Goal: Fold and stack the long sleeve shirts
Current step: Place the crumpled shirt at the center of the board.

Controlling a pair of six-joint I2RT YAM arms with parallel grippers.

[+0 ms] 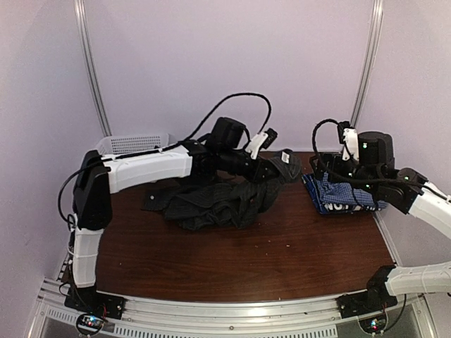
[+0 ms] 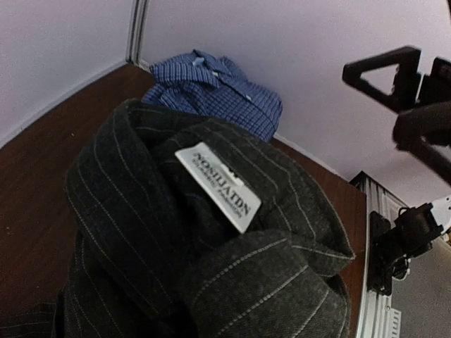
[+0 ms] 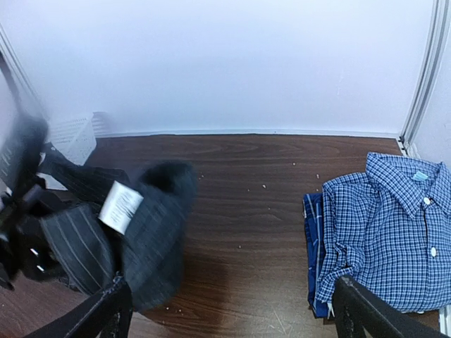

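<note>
The black pinstriped shirt [image 1: 218, 201] lies in a heap at the table's middle. Its collar end is lifted to my left gripper [image 1: 273, 166], which is shut on it. In the left wrist view the shirt [image 2: 141, 232] with its white label [image 2: 218, 186] fills the middle and lower part of the frame and hides the fingers. A folded blue-white checked shirt [image 1: 345, 191] lies on a navy one [image 3: 313, 232] at the right. My right gripper [image 3: 236, 317] is wide open and empty, hovering left of the stack, between it and the black shirt [image 3: 148, 225].
A white mesh basket [image 1: 134, 143] stands at the back left by the wall. Bare brown table [image 1: 282, 253] lies in front of the shirts. The back wall and two metal frame posts close off the rear.
</note>
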